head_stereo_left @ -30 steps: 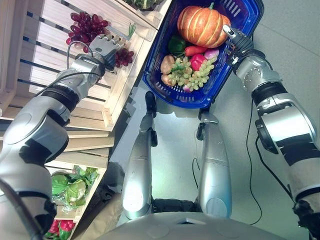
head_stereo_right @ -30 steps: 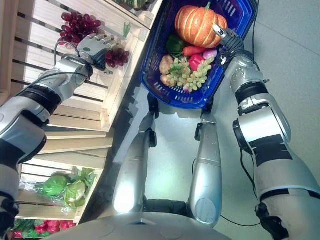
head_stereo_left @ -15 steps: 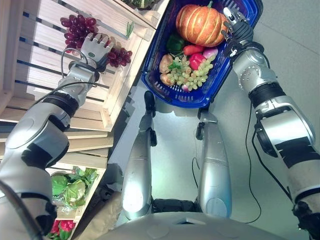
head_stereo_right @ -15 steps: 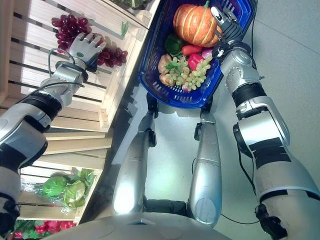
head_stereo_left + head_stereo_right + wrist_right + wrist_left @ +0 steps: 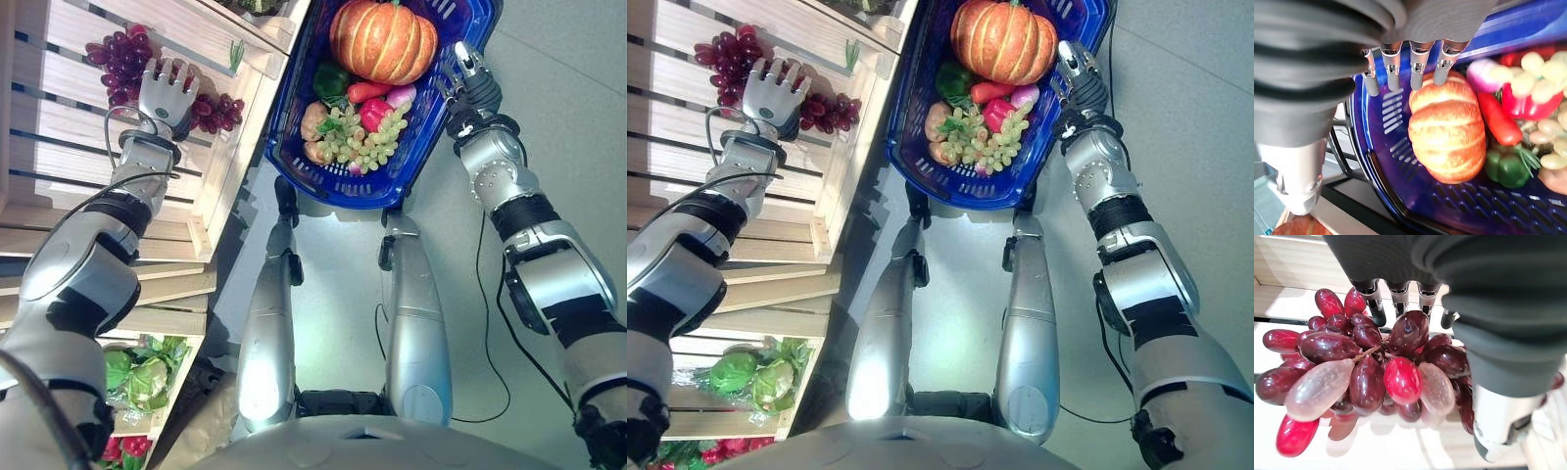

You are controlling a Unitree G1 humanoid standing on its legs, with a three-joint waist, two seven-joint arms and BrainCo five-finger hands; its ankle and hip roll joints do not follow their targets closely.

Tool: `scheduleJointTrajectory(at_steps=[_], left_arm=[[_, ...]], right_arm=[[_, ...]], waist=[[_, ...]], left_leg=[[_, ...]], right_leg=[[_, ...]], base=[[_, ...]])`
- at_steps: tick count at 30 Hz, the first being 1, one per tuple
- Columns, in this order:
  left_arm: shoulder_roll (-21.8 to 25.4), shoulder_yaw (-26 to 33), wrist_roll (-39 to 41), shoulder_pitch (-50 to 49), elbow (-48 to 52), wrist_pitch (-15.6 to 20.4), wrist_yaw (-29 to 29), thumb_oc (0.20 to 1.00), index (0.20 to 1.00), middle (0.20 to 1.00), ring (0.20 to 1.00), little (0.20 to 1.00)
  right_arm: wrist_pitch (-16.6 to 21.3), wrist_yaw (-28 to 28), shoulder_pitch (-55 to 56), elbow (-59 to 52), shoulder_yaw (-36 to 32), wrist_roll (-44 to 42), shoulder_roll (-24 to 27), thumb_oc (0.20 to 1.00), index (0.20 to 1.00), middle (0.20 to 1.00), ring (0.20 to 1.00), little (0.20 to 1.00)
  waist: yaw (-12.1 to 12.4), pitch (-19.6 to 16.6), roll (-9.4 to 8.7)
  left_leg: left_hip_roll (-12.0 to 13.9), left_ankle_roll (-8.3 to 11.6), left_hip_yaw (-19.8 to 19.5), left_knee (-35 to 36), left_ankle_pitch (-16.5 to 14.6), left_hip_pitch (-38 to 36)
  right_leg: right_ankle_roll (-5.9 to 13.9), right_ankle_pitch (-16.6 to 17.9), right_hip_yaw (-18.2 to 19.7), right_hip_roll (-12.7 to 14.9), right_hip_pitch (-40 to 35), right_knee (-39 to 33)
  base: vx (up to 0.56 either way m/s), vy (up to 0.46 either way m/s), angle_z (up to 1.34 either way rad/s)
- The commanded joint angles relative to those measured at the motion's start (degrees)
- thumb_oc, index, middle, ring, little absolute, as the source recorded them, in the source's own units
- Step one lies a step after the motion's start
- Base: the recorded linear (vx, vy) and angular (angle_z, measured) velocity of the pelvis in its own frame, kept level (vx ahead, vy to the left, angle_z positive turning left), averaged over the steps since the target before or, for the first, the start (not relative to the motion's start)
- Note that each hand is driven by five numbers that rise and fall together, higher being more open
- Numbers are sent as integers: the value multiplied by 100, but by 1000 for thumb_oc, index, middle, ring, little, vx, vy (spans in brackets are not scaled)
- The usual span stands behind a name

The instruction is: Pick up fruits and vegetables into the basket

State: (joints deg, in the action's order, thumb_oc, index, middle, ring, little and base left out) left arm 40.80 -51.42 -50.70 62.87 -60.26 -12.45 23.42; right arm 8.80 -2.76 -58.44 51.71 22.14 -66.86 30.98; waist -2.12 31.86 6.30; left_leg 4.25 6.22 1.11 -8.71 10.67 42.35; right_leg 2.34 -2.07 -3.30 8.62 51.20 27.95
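A bunch of dark red grapes (image 5: 120, 61) lies on the slatted wooden shelf (image 5: 59, 147) at the upper left. My left hand (image 5: 165, 93) rests over the bunch's middle, open. In the left wrist view its straight fingers (image 5: 1374, 303) reach across the grapes (image 5: 1376, 377), with the thumb beside them. The blue basket (image 5: 338, 191) sits at the top centre and holds a pumpkin (image 5: 384, 41), a green pepper (image 5: 331, 78), green grapes (image 5: 367, 142), a red pepper (image 5: 374, 113) and a potato (image 5: 313, 119). My right hand (image 5: 470, 83) is open at the basket's right rim (image 5: 1381, 171), fingers pointing past the pumpkin (image 5: 1449, 132).
The wooden shelf has a raised front board (image 5: 230, 147) between the red grapes and the basket. A lower crate at the bottom left holds lettuce heads (image 5: 147, 377) and red produce (image 5: 122, 448). Grey floor (image 5: 568, 117) lies to the right of the basket.
My left hand slid further onto the red grapes. My right hand rose beside the pumpkin, then drew back to the basket's right rim. The camera shifted.
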Motion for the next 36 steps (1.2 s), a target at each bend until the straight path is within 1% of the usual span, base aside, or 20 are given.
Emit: scheduleJointTrajectory(at_steps=[1, 3, 7, 14, 18, 20, 22, 23, 25, 27, 30, 31, 32, 33, 35, 36], left_arm=[[235, 546, -98, -9, -633, -440, -123, 200, 200, 200, 200, 200], [262, 562, -5, -35, -668, -397, -287, 200, 200, 200, 200, 200], [271, 547, 150, -117, -800, -294, -315, 200, 200, 200, 200, 200], [287, 539, 332, -144, -823, -234, -476, 200, 200, 200, 200, 200], [300, 537, 588, -175, -801, -200, -530, 200, 200, 200, 200, 200], [307, 564, 859, -198, -802, -171, -515, 200, 200, 200, 200, 200], [299, 633, 1344, -224, -774, -157, -529, 200, 200, 200, 200, 200], [291, 689, 1722, -237, -739, -155, -532, 200, 200, 200, 200, 200], [260, 931, 2998, -309, -627, -87, -429, 200, 200, 200, 200, 200], [221, 1301, 3984, -404, -499, 8, -413, 200, 200, 200, 200, 200], [180, 1967, 5078, -549, -331, 406, -555, 200, 200, 200, 200, 200], [150, 2205, 5379, -625, -275, 623, -616, 200, 200, 200, 200, 200], [148, 2236, 5449, -643, -262, 658, -625, 200, 200, 200, 200, 200], [116, 2454, 5861, -719, -228, 820, -730, 200, 200, 200, 200, 200], [15, 2813, 6366, -913, -146, 1153, -934, 200, 200, 200, 200, 200], [-19, 2908, 6467, -990, -112, 1201, -982, 200, 200, 200, 200, 200]], right_arm=[[306, 213, 190, -461, -230, -146, 64, 1000, 1000, 1000, 1000, 1000], [333, 207, 209, -522, -235, -172, 68, 1000, 1000, 1000, 1000, 1000], [361, 195, 188, -540, -234, -234, 64, 1000, 1000, 1000, 1000, 1000], [358, 175, 179, -567, -244, -305, 57, 1000, 1000, 1000, 1000, 1000], [376, 136, 220, -635, -237, -311, 39, 1000, 1000, 1000, 1000, 1000], [393, 153, 247, -640, -250, -332, 40, 1000, 1000, 1000, 1000, 1000], [406, 190, 271, -654, -267, -342, 26, 1000, 1000, 1000, 1000, 1000], [416, 199, 273, -657, -269, -347, 17, 1000, 1000, 1000, 1000, 1000], [440, 198, 331, -722, -283, -349, -8, 1000, 1000, 1000, 1000, 1000], [468, 181, 414, -826, -320, -339, -36, 1000, 1000, 1000, 1000, 1000], [496, 160, 565, -1031, -402, -334, -84, 1000, 1000, 1000, 1000, 1000], [500, 166, 625, -1108, -439, -333, -98, 1000, 1000, 1000, 1000, 1000], [504, 165, 636, -1121, -442, -327, -106, 1000, 1000, 1000, 1000, 1000], [516, 193, 699, -1182, -474, -306, -124, 1000, 1000, 1000, 1000, 1000], [510, 232, 815, -1285, -559, -241, -182, 1000, 1000, 1000, 1000, 1000], [513, 257, 866, -1311, -586, -222, -200, 1000, 1000, 1000, 1000, 1000]], waist=[[-28, -207, -179], [-27, -207, -185], [-17, -207, -186], [0, -207, -181], [10, -207, -183], [14, -207, -183], [15, -207, -184], [20, -207, -185], [34, -207, -191], [48, -207, -202], [66, -207, -221], [68, -207, -225], [65, -207, -223], [67, -207, -220], [72, -207, -217], [74, -207, -220]], left_leg=[[-400, -304, 214, -608, -573, 160], [-395, -302, 218, -605, -575, 162], [-398, -299, 212, -577, -575, 125], [-406, -303, 212, -564, -573, 97], [-412, -302, 207, -553, -560, 71], [-412, -302, 211, -553, -561, 58], [-412, -301, 213, -551, -560, 44], [-415, -301, 209, -552, -560, 44], [-418, -302, 203, -548, -551, 36], [-424, -305, 193, -546, -548, 25], [-429, -303, 188, -526, -543, -15], [-435, -304, 181, -525, -545, -25], [-435, -304, 181, -525, -545, -27], [-438, -307, 183, -515, -549, -39], [-447, -316, 183, -510, -556, -65], [-453, -320, 176, -512, -562, -69]], right_leg=[[19, 186, -403, -409, -516, -665], [22, 190, -408, -405, -522, -680], [24, 202, -420, -396, -575, -727], [16, 204, -445, -385, -622, -751], [18, 213, -462, -376, -659, -759], [16, 209, -468, -371, -673, -759], [17, 209, -469, -371, -687, -757], [17, 207, -466, -375, -689, -755], [12, 200, -467, -383, -699, -748], [6, 186, -467, -391, -718, -744], [10, 170, -477, -393, -760, -752], [10, 160, -475, -396, -772, -751], [11, 158, -475, -396, -773, -748], [9, 143, -473, -403, -775, -740], [7, 120, -473, -416, -792, -723], [7, 113, -473, -420, -799, -723]], base=[[0, 0, 0], [0, 0, 0], [0, 0, 0], [-2, -3, -1], [0, 0, 0], [0, 0, 0], [0, 0, 0], [0, 0, 0], [0, 0, 0], [0, -39, 0], [0, -40, 3], [2, -21, 4], [-2, -16, 6], [-1, -9, 6], [1, -7, 2], [0, 0, 0]])
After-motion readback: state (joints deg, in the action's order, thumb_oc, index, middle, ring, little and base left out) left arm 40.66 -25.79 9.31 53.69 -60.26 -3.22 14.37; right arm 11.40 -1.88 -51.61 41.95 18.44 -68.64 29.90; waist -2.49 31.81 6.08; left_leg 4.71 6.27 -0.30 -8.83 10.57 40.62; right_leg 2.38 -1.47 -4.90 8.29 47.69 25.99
